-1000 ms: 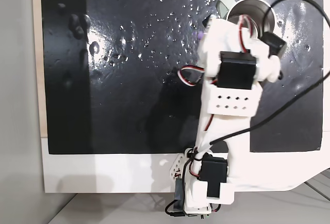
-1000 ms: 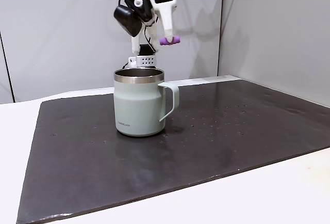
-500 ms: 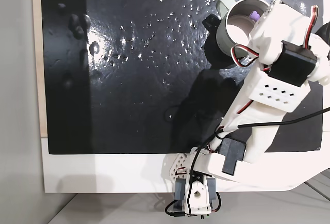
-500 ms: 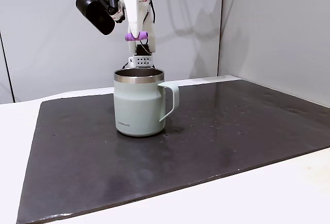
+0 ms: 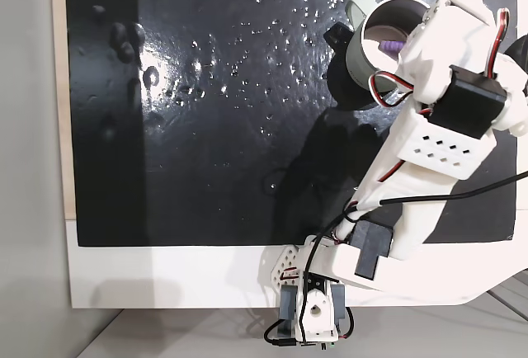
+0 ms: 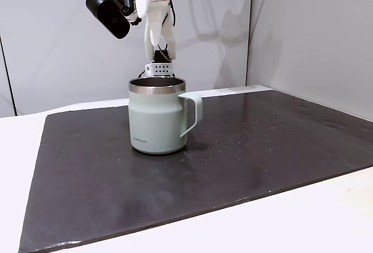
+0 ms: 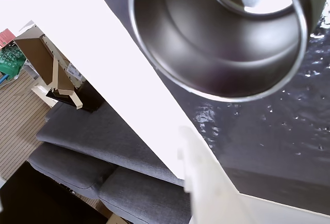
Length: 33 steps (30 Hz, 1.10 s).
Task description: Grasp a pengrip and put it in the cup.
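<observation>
The pale grey-green cup [image 6: 156, 118] with a steel rim stands on the black mat, handle to the right in the side fixed view. From above, the cup [image 5: 363, 51] sits at the mat's far right, partly under the white arm [image 5: 437, 119]. The purple pengrip [image 5: 386, 45] lies inside the cup, against its wall. My gripper [image 6: 161, 46] hangs straight above the cup's mouth, open, with nothing between its fingers. The wrist view looks down into the cup's steel interior [image 7: 206, 43], with one white finger [image 7: 206, 182] at the bottom.
The black mat [image 6: 262, 148] lies on a white table [image 5: 165, 275], with free room to the cup's right in the side view. The arm's base [image 5: 309, 313] stands at the table's near edge. A black camera [image 6: 108, 15] rides beside the gripper.
One second ago the gripper carried the pengrip towards the cup. Half a second ago it held it over the mouth. Now the fingers have opened and the pengrip lies in the cup.
</observation>
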Each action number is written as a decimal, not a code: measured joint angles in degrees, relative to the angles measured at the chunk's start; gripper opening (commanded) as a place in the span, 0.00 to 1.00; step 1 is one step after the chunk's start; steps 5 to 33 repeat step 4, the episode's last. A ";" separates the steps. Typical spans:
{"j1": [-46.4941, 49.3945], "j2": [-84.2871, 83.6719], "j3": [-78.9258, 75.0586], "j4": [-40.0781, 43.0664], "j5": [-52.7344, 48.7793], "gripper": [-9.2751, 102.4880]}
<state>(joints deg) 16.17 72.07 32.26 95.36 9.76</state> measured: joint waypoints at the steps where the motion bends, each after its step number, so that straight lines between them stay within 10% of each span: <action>1: 0.00 0.00 0.00 0.00 0.00 0.39; 33: 0.00 0.00 0.00 0.00 0.00 0.39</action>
